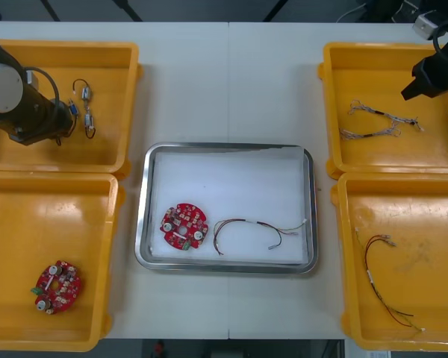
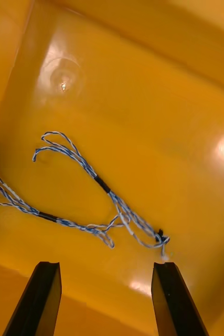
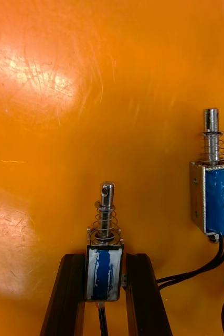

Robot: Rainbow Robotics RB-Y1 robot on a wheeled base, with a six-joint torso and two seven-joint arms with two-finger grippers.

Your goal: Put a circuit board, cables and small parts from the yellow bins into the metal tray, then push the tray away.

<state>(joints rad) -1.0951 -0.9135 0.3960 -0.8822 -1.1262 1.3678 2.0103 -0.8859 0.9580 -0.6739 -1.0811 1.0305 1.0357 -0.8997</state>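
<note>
Left gripper (image 3: 106, 260) clamping small metal part (image 3: 105, 270), right gripper (image 1: 427, 77) cropped, near cable (image 2: 104, 185)

Steep overhead, two close wrist views

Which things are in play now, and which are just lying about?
In play: left gripper shut on a small metal part; open right gripper over the blue and white cable; metal tray with circuit board and cable.
Lying about: second small metal part; spare circuit board, near left bin; loose cable, near right bin.
</note>
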